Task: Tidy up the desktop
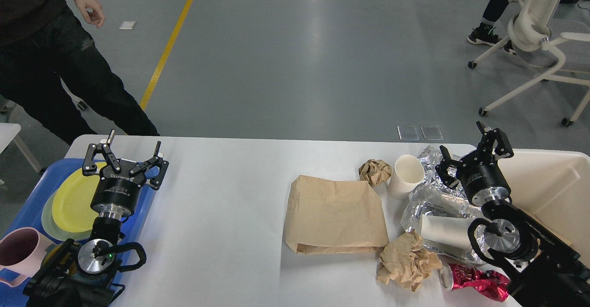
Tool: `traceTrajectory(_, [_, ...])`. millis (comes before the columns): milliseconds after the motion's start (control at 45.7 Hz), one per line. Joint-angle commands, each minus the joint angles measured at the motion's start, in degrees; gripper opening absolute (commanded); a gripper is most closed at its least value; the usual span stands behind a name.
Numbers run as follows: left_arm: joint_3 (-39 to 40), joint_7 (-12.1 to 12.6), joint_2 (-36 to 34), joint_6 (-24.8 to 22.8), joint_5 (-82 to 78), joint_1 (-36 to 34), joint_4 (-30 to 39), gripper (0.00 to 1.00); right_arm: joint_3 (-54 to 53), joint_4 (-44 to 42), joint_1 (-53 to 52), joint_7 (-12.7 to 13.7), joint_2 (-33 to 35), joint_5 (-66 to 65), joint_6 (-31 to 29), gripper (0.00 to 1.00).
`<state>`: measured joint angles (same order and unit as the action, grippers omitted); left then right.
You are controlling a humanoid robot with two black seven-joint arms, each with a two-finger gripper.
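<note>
Here, the white worktop point(221, 215) is seen strewn at its right end with rubbish, where the right gripper point(470, 152), fingers apart and empty, is poised over crumpled foil point(438, 196) whose slippery folds could be lost from a shallow pinch, or the upright paper cup point(405, 175) tipped.

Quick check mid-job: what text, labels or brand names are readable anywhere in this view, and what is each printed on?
"ROBOTIQ": white lettering, seen upside down, on the body of the left hand.
Small white print under that lettering: too small to read.
Crushed red can: no print can be made out.
Right hand, paper cups, brown bag, foil: no text visible.
</note>
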<state>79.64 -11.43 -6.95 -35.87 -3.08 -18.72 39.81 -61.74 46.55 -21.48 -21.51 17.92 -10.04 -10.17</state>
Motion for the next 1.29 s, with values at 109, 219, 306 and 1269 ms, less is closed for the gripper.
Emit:
traceTrajectory(109, [0.0,0.0,0.0,0.0,0.0,0.0,0.0,0.96,-0.1,0.1,-0.9,0.9,-0.1,0.0,-0.1,1.00])
traceTrajectory(219, [0.0,0.0,0.0,0.0,0.0,0.0,0.0,0.96,-0.1,0.6,-0.8,0.8,0.1,0.0,0.0,1.00])
traceTrajectory(306, [0.1,0.0,0.0,0.0,0.0,0.0,0.0,0.96,-0.1,0.6,-0.9,0.8,0.3,-0.1,0.2,1.00])
traceTrajectory(1269, [0.0,0.0,0.0,0.0,0.0,0.0,0.0,0.96,79.4,-1.2,-42.7,0.2,14.2,1.1,3.0,1.00])
